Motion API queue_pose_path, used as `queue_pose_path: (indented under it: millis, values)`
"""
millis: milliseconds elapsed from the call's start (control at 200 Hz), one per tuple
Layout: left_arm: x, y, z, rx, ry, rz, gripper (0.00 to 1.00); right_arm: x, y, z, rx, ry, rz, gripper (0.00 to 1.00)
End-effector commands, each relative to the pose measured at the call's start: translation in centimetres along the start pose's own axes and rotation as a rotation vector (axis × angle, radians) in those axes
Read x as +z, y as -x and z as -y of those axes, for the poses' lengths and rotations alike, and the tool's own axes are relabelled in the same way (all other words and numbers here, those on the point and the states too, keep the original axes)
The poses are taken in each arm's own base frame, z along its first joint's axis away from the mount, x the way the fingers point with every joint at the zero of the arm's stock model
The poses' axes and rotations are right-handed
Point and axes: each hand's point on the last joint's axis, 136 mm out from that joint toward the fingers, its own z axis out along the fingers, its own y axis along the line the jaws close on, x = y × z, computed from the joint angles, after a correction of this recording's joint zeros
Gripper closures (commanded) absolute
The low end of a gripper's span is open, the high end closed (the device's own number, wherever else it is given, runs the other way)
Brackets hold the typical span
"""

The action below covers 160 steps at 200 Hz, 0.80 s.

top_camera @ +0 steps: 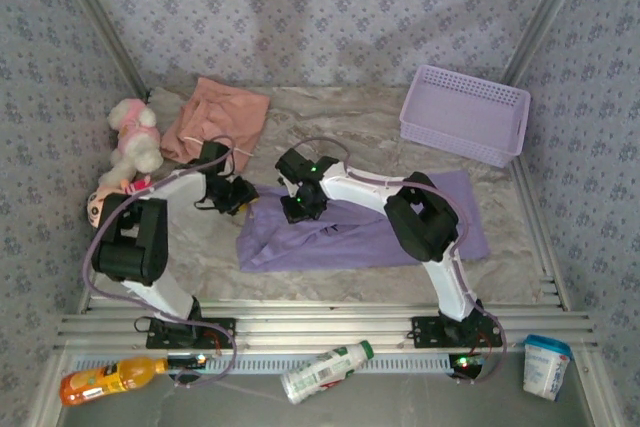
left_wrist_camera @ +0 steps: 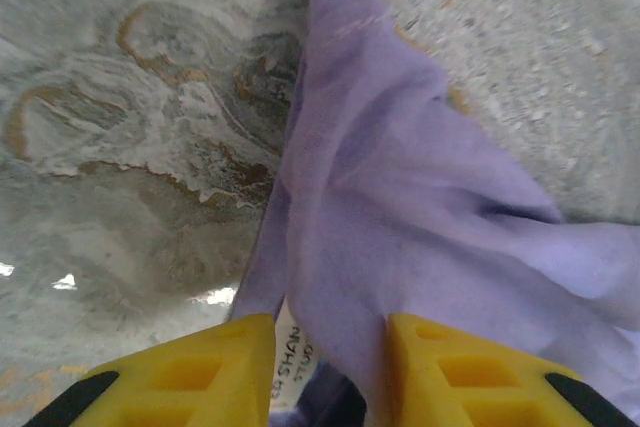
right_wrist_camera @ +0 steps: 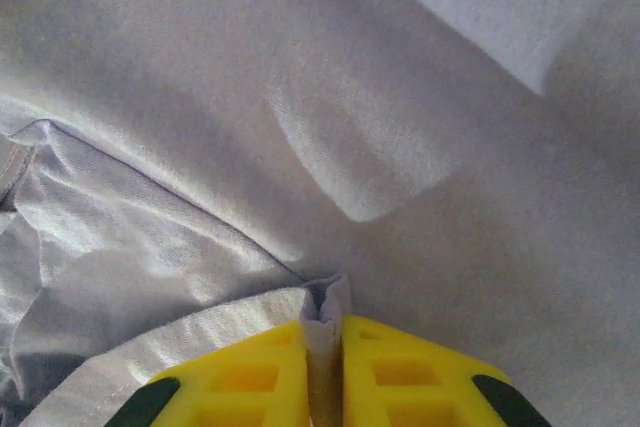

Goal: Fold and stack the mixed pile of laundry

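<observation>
White tag [left_wrist_camera: 291, 365] on lavender shirt [left_wrist_camera: 400, 247]: dark letters "SHAN", set sideways, remainder hidden.
Chest lettering [top_camera: 330, 231] on shirt: dark, too small to read.
Label of white bottle [top_camera: 325, 372]: print illegible.
Label of orange bottle [top_camera: 105, 379]: illegible.

The right hand [right_wrist_camera: 325, 357] is pinching a thin ridge of the lavender shirt [right_wrist_camera: 380, 127] between its yellow fingers [right_wrist_camera: 250, 372], which are nearly touching, while softly wrinkled cloth is lying beyond, a ribbed edge curling at lower left.
</observation>
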Motion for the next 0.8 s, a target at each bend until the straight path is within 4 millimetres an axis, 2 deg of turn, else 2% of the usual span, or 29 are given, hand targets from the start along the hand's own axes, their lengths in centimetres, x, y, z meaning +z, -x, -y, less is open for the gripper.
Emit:
queue_pose_path:
  millis: [0, 130, 210, 315, 440, 545, 570, 655, 710, 794]
  values:
    - [1.3, -0.2, -0.7, 0.008, 0.043, -0.013, 0.68, -2.6, 0.2, 0.0, -0.019, -0.026, 0.044, 0.85]
    - [2.4, -0.4, -2.3, 0.001, 0.113, -0.045, 0.75, -4.0, -0.3, -0.1, -0.031, -0.029, 0.08, 0.92]
    - [2.7, -0.3, -2.8, 0.006, 0.146, -0.051, 0.78, -4.3, -1.0, 0.4, -0.033, -0.046, 0.077, 0.93]
    - [2.7, 0.0, -2.9, 0.022, 0.165, -0.056, 0.78, -4.5, -2.9, 0.8, -0.059, -0.06, 0.057, 0.97]
    - [2.6, 0.4, -2.5, 0.032, 0.168, -0.055, 0.78, -5.2, -6.3, 0.7, -0.094, -0.057, 0.023, 0.96]
    - [2.4, 0.7, -2.3, 0.04, 0.171, -0.05, 0.78, -5.5, -10.3, 1.1, -0.126, -0.073, -0.047, 0.87]
    - [2.4, 0.7, -2.3, 0.043, 0.17, -0.05, 0.78, -5.2, -12.1, 2.0, -0.125, -0.094, -0.086, 0.85]
    - [2.3, 0.9, -2.1, 0.049, 0.172, -0.052, 0.78, -5.8, -14.5, 3.1, -0.095, -0.123, -0.124, 0.71]
    - [2.2, 0.9, -2.1, 0.055, 0.174, -0.053, 0.77, -6.5, -14.4, 3.6, -0.066, -0.133, -0.098, 0.68]
    - [2.0, 1.0, -1.9, 0.063, 0.177, -0.055, 0.77, -7.3, -12.4, 3.5, -0.021, -0.111, -0.023, 0.64]
